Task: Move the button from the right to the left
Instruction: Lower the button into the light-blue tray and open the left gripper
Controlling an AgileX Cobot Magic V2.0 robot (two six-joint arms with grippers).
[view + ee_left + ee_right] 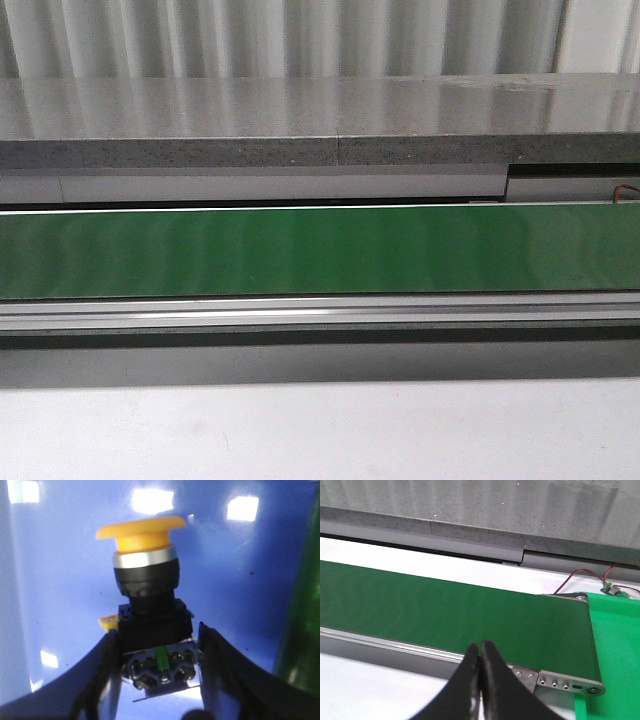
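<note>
In the left wrist view the button (145, 570) has an orange-yellow mushroom cap, a silver ring, a black collar and a blocky body with a green mark. My left gripper (157, 630) is shut on its body, with one finger on each side and the cap pointing away from the wrist. A blue surface (240, 580) fills the view behind it. My right gripper (481, 647) is shut and empty, over the near rail of the green conveyor belt (445, 610) close to its right end. The front view shows neither gripper nor the button.
The green belt (320, 250) runs across the front view with a metal rail (320, 312) before it and a grey stone ledge (320, 120) behind. A green mat (615, 655) and thin wires (585, 575) lie past the belt's right end.
</note>
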